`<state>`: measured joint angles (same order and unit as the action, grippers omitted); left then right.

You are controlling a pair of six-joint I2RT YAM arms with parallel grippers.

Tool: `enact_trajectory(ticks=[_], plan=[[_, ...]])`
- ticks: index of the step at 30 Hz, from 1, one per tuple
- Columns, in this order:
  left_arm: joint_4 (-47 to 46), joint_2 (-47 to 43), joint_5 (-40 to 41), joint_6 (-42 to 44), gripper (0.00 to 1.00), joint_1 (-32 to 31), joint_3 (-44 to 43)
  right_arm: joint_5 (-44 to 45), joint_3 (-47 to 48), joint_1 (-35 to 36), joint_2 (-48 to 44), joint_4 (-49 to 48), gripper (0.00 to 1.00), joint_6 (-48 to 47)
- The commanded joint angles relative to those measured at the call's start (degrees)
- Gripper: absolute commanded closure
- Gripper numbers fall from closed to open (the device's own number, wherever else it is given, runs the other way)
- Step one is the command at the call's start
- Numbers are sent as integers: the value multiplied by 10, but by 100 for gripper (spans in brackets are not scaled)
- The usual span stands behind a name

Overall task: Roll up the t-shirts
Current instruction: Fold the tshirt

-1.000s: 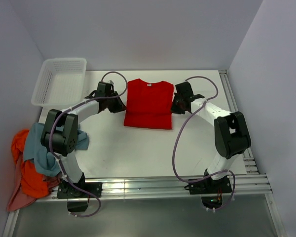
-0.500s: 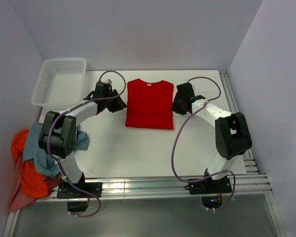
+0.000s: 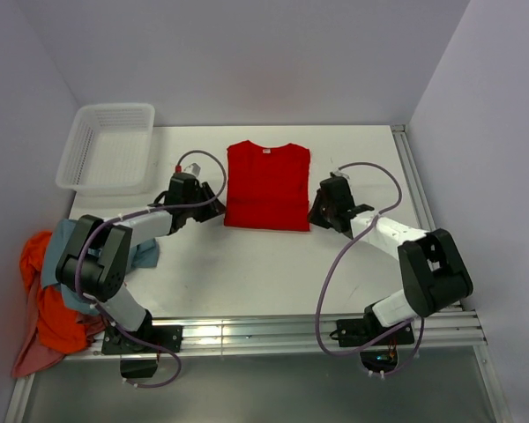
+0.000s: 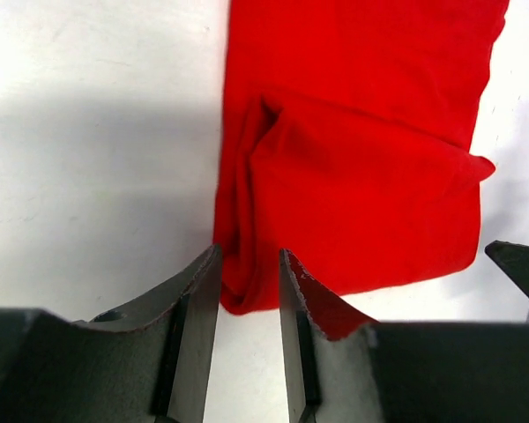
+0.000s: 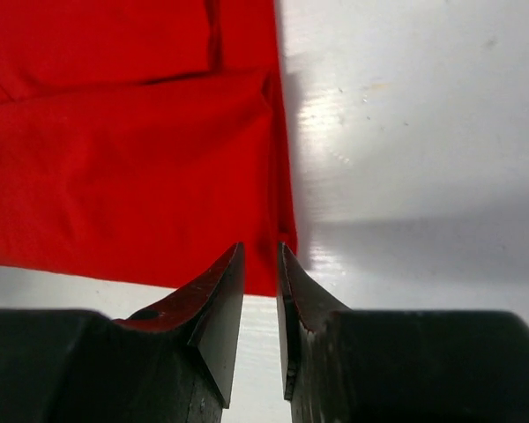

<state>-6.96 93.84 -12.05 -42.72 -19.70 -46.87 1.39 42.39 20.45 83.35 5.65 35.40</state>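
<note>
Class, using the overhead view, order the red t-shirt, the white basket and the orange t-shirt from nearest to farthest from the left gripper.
1. Red t-shirt, directly beside the left gripper, at the centre.
2. White basket, in the far-left corner.
3. Orange t-shirt, at the near-left edge.

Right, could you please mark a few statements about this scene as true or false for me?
The white perforated plastic basket holds a shirt. False: it is empty.
The bright red cloth t-shirt lies on the white table. True.
The left pincer is at the shirt's collar. False: it is at the near left corner.
The right pincer is at the shirt's near right corner. True.
The crumpled orange and grey-blue shirts lie at the table's right edge. False: the left edge.
</note>
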Motion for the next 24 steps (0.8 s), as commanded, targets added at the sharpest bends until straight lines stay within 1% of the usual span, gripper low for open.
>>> enact_trajectory(ticks=[1, 3, 5, 6, 9, 11, 14, 17, 18, 20, 21, 22, 23, 24], plan=[[-75, 7, 27, -4, 63, -16, 3, 34, 24, 16, 14, -51, 72, 5], [-79, 17, 26, -8, 63, -21, 5, 41, 36, 24, 37, -37, 71, 7], [-83, 22, 23, -11, 61, -23, 10, 48, 43, 28, 51, -34, 69, 11], [-86, 23, 22, -11, 59, -24, 13, 49, 41, 32, 52, -35, 68, 12], [-95, 13, 33, -10, 59, -30, 28, 59, 22, 41, 44, -51, 67, 16], [-102, 12, 43, -6, 60, -36, 35, 59, 9, 44, 45, -55, 67, 18], [-106, 28, 44, -4, 64, -43, 38, 63, 8, 51, 62, -55, 71, 21], [-118, 41, 45, -11, 73, -51, 51, 73, 8, 62, 73, -55, 73, 25], [-125, 43, 52, -15, 82, -53, 56, 76, 7, 64, 74, -55, 74, 27], [-133, 42, 61, -21, 88, -65, 72, 82, -1, 71, 70, -55, 76, 32], [-136, 42, 70, -22, 94, -69, 76, 84, -4, 74, 69, -55, 79, 33], [-134, 40, 77, -22, 97, -78, 80, 90, -7, 77, 68, -55, 83, 38], [-132, 38, 83, -23, 100, -82, 86, 96, -10, 81, 63, -47, 88, 42], [-129, 35, 92, -23, 100, -86, 92, 98, -20, 84, 59, -46, 94, 45]])
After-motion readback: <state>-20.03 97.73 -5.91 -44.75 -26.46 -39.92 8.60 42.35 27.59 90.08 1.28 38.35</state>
